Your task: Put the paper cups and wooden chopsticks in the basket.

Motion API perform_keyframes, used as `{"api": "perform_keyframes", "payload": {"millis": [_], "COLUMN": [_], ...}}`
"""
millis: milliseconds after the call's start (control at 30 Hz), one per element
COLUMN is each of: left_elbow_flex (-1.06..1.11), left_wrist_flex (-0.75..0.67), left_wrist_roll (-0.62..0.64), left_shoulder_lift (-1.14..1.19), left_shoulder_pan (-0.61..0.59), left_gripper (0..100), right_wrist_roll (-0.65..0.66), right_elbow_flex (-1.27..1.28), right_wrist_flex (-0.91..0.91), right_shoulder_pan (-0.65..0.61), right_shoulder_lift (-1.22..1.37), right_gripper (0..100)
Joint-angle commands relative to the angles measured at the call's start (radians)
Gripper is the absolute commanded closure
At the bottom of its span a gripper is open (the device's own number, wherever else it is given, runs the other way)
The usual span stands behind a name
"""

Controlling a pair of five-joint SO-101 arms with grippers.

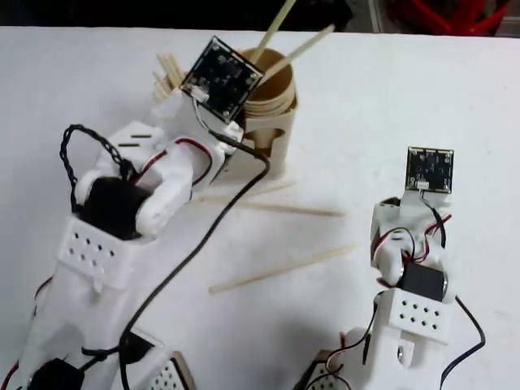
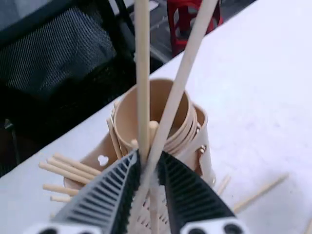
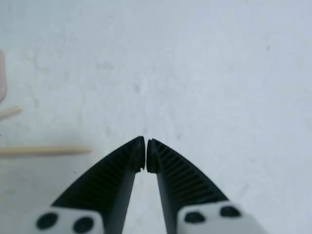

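In the high view, the white table (image 1: 422, 97) is stretching under both arms, and a red stool (image 1: 455, 12) is showing beyond its one o'clock edge. The basket (image 1: 272, 150) is standing at twelve o'clock, holding stacked paper cups (image 1: 280, 89), with loose chopsticks (image 1: 280, 270) lying at its six o'clock. In the left wrist view, the left gripper (image 2: 148, 156) is clamping two chopsticks (image 2: 142, 73) above the cups. In the right wrist view, the right gripper (image 3: 145, 156) is hanging over the table, its tips pressed together.
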Motion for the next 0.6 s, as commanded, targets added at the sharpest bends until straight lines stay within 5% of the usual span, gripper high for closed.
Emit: {"api": "perform_keyframes", "payload": {"millis": [0, 567], "left_elbow_flex": [-0.15, -0.368], "left_wrist_flex": [-0.034, -0.264], "left_wrist_roll": [0.061, 0.075], "left_shoulder_lift": [-0.036, -0.035], "left_shoulder_pan": [0.022, 0.004], "left_gripper": [98, 98], "right_wrist_roll": [-0.006, -0.006], "right_elbow_flex": [-0.009, -0.008], "right_wrist_flex": [-0.019, -0.019], "right_shoulder_pan": [0.01, 0.005], "right_shoulder_lift": [-0.019, -0.019], "right_gripper": [97.4, 97.4]}}
